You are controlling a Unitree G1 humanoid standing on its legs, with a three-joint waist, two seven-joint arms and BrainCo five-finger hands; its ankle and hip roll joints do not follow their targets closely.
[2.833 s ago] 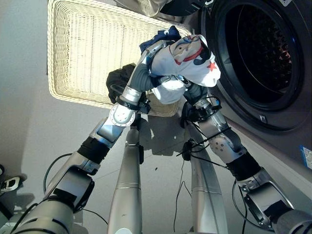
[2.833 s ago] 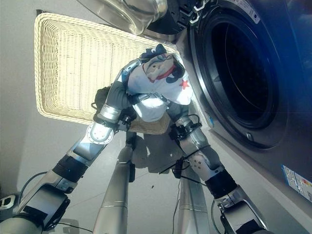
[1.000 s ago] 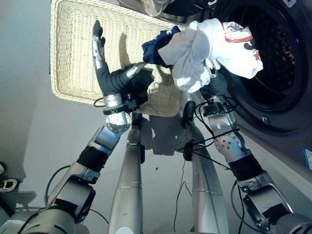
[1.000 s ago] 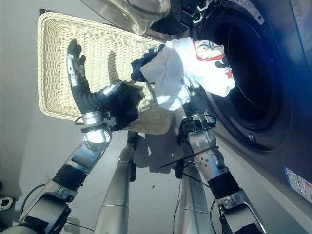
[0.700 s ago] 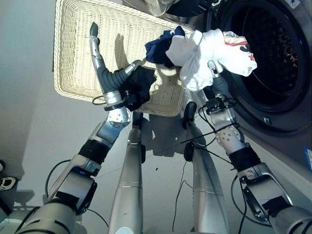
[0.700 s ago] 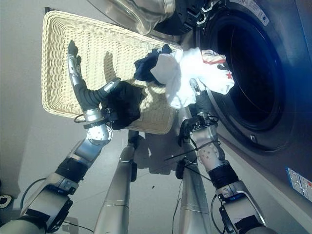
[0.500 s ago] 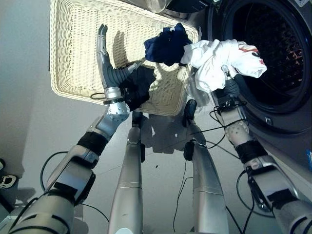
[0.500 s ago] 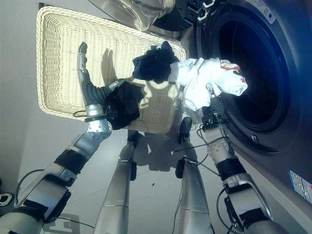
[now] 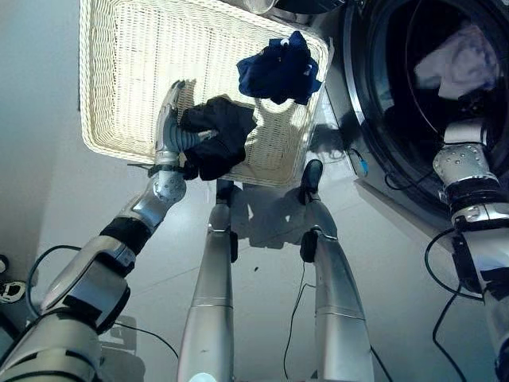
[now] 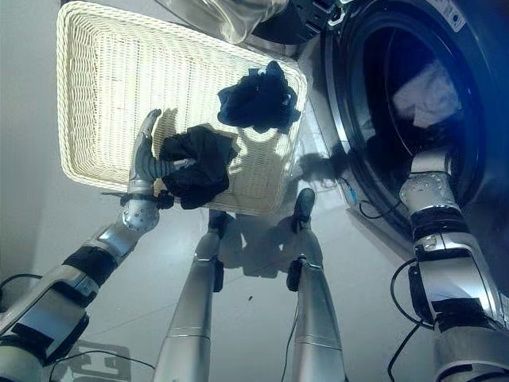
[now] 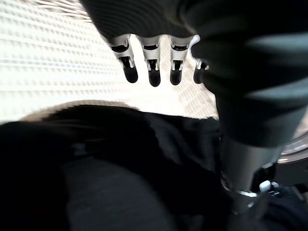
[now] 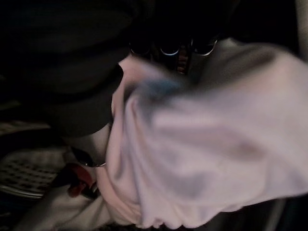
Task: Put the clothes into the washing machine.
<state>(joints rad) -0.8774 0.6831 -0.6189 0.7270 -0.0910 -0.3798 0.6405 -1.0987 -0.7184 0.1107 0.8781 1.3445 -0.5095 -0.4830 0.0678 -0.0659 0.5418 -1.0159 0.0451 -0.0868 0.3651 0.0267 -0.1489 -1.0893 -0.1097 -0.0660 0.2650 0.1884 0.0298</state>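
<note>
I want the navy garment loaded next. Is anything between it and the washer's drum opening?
Nothing visible blocks it. The navy garment lies on the basket's corner by the washer's open drum, where the white shirt already sits.

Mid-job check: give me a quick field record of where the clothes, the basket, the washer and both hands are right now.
white garment: inside the washing machine drum, right arm reaching in through the open door
right hand: in the drum against the white cloth; grip unclear
navy garment: lying at the wicker basket corner nearest the washer
black garment: draped over the basket's near rim, by the left wrist
left hand: over the basket, fingers straight, holding nothing
left to load: navy and black garments
</note>
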